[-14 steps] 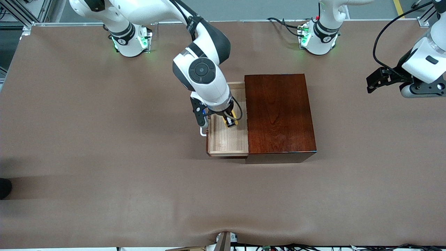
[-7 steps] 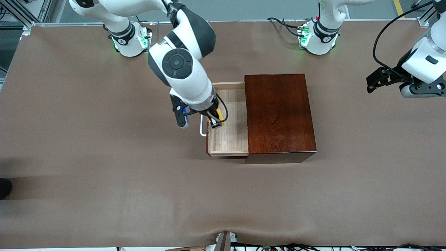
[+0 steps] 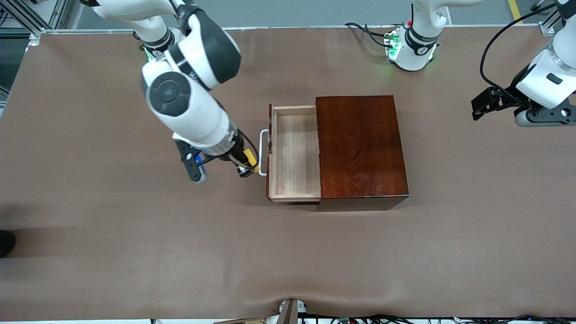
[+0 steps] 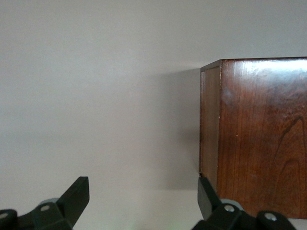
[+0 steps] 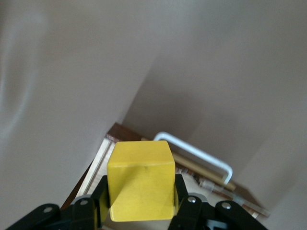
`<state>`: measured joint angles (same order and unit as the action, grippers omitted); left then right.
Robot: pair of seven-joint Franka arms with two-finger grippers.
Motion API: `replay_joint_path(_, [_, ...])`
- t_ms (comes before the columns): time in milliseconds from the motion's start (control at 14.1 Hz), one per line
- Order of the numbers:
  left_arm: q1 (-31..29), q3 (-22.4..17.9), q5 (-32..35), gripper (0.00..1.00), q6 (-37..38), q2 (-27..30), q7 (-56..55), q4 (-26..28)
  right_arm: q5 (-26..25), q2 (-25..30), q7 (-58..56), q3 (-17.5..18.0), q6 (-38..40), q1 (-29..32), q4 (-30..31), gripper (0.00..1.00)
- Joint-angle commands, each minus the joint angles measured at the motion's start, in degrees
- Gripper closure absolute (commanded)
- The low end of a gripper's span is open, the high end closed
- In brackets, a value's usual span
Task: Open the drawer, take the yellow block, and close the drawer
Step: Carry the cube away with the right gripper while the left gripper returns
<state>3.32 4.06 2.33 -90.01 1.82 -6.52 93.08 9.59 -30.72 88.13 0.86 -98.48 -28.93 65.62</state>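
The yellow block (image 3: 249,156) is clamped in my right gripper (image 3: 249,164), which is shut on it and hangs over the table just outside the white handle (image 3: 262,152). The drawer (image 3: 294,153) stands pulled out of the dark reddish-brown box (image 3: 360,144), its pale wood floor bare. The right wrist view shows the yellow block (image 5: 140,179) filling the space between the fingers (image 5: 98,201), with the handle (image 5: 194,152) and the drawer's front below it. My left gripper (image 4: 142,196) is open with nothing in it and waits high over the table, well apart from the box (image 4: 259,134).
The left arm's hand (image 3: 540,118) hovers over the left arm's end of the table, well apart from the box. Both arm bases (image 3: 411,49) stand along the table's edge farthest from the front camera. Brown tabletop (image 3: 135,234) spreads around the box.
My right gripper has carried the yellow block up out of the drawer and past the handle toward the right arm's end. The left arm has barely shifted.
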Motion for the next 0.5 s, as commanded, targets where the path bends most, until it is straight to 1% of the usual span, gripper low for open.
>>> replay_joint_path(0, [0.80, 0.15, -1.10, 0.00, -1.04, -1.11, 0.81, 0.35, 1.04, 0.92, -7.78, 0.72, 3.20, 2.64, 0.48, 1.00])
replay_joint_path(142, [1.42, 0.85, -1.10, 0.00, -1.48, -2.34, 0.28, 0.26, 1.04, 0.92, -10.50, 0.90, 3.38, 5.00, 0.56, 1.00])
replay_joint_path(284, [1.60, 1.82, -1.10, 0.00, -2.53, -3.14, -0.16, 0.17, 1.04, 1.10, -20.67, 0.90, 7.05, 7.30, 1.01, 1.00])
replay_joint_path(426, [1.95, 2.17, -1.10, 0.00, -3.32, -3.66, -0.25, -0.27, 1.04, 1.79, -25.53, 0.90, 9.17, 10.54, 1.18, 1.00])
